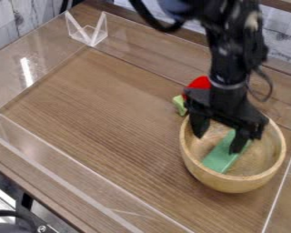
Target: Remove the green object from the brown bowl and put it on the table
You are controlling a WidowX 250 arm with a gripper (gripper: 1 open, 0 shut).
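The brown bowl (267, 170) sits at the right of the table (99, 109). Inside it lies the green object (225, 159), a flat light green bar, partly hidden by my gripper. My gripper (221, 136) points straight down into the bowl, open, with the right finger over the bar's upper part and the left finger off to the bar's left. Nothing is held between the fingers.
A red round object (196, 85) with a small green bit (181, 103) lies just behind the bowl's left rim, partly hidden by the arm. Low clear plastic walls (26, 55) ring the table. A clear plastic stand (87, 32) is at the back left corner.
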